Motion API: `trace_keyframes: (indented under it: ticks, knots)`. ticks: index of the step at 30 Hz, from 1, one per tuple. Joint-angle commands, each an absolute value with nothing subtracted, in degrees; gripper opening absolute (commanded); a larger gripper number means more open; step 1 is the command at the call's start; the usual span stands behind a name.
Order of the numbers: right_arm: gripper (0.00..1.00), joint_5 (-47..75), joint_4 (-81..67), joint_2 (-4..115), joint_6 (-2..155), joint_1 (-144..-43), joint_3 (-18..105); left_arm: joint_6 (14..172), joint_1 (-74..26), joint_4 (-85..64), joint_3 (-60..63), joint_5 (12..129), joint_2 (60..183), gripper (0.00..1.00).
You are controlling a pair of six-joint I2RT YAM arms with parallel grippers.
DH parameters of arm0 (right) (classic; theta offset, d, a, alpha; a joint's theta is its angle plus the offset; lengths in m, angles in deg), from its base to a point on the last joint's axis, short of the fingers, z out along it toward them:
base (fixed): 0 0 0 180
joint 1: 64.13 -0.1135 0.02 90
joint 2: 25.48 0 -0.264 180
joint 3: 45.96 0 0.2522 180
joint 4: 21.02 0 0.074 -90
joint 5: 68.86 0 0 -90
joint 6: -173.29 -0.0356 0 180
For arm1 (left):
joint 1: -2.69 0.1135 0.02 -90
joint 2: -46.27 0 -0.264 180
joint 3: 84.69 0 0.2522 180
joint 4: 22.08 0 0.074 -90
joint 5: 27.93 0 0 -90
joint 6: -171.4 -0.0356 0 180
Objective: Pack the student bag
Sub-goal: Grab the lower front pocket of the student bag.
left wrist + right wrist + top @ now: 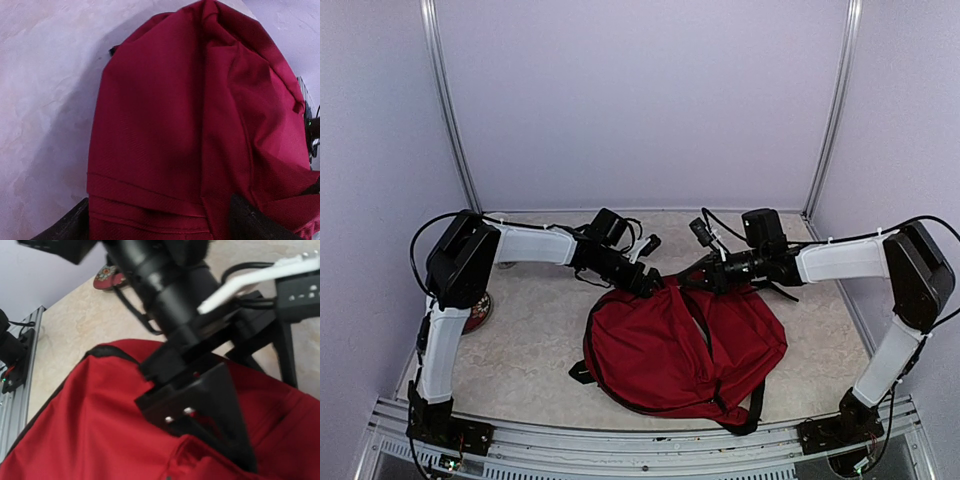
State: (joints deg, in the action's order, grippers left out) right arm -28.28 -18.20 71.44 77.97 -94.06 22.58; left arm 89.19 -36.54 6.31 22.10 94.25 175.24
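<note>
**Now: left gripper (pixel 657 285) and right gripper (pixel 698 280) meet at the student bag (pixel 670 360)**

The student bag lies on the table (pixel 520 340), below both tools and spreading from their tips back toward the arm bases. On the left gripper I see the two fingers (pixel 67 229) apart, with red fabric filling the space between them; whether they squeeze it I cannot tell. The right gripper is just beside the left one, at the bag's top edge. Its fingers are hidden, so I cannot tell its state.

dark-red student bag (pixel 670 350), flat on table
</note>
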Motion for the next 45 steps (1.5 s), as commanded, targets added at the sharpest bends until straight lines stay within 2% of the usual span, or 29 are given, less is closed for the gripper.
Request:
trace_keyframes:
  ticks: [1, 5, 6, 12, 24, 34, 39, 45]
  knots:
    - [0.00, -27.4, -17.8, 69.9, 79.7, -94.3, 21.7, 86.8, -39.1, 4.2, 20.6, 101.4, 172.8, 0.74]
    - [0.00, -27.5, -17.4, 70.2, 80.0, -94.3, 21.9, 89.7, -38.1, 3.9, 20.8, 104.4, 174.6, 0.03]
    - [0.00, -27.4, -17.1, 70.1, 80.0, -94.3, 21.9, 90.6, -37.6, 3.5, 20.3, 104.3, 174.6, 0.00]
    - [0.00, -22.6, -10.1, 67.7, 82.8, -97.6, 20.4, 98.7, -31.8, -7.7, 14.1, 96.3, 170.4, 0.00]
    - [0.00, -16.2, -3.9, 53.7, 72.0, -106.7, 5.9, 91.4, -26.6, -3.8, 18.2, 86.3, 171.2, 0.00]
    - [0.00, -14.6, -1.0, 42.7, 54.4, -114.8, -5.3, 87.6, -24.6, -0.7, 22.3, 83.1, 172.3, 0.00]
    - [0.00, -12.9, 0.5, 37.9, 51.4, -115.2, -9.3, 87.1, -24.8, -0.5, 23.8, 83.9, 173.4, 0.00]
    - [0.00, -14.2, -3.9, 40.7, 51.8, -115.2, -9.0, 86.4, -26.2, -0.7, 24.4, 85.0, 173.8, 0.00]
